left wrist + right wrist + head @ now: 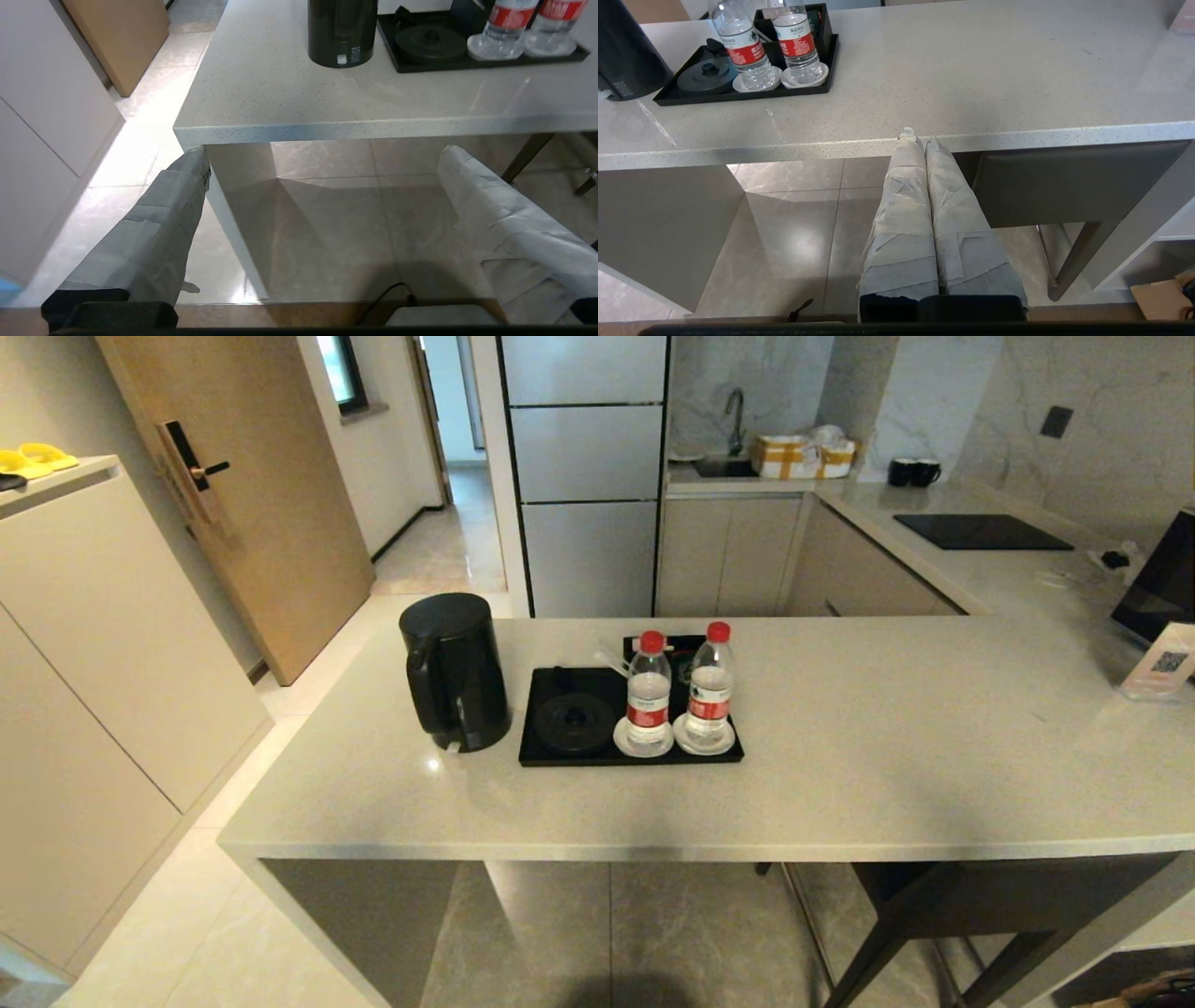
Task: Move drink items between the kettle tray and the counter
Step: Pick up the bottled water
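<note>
Two clear water bottles with red caps, the left bottle [649, 691] and the right bottle [709, 683], stand upright on white saucers on the black kettle tray [560, 758]. The tray lies on the grey-beige counter [840, 775]. Both arms hang low in front of the counter, outside the head view. My left gripper [322, 151] is open, its taped fingers wide apart with only floor between them. My right gripper [920, 136] is shut and empty, its tips below the counter's front edge. The bottles [747, 56] and the tray [738, 97] lie far to one side of it.
A black kettle [455, 670] stands on the counter just left of the tray. A dark stool [980, 896] sits under the counter at the right. A QR sign [1158, 672] and a black appliance [1162, 579] are at the far right. A cooktop [980, 530] is set further back.
</note>
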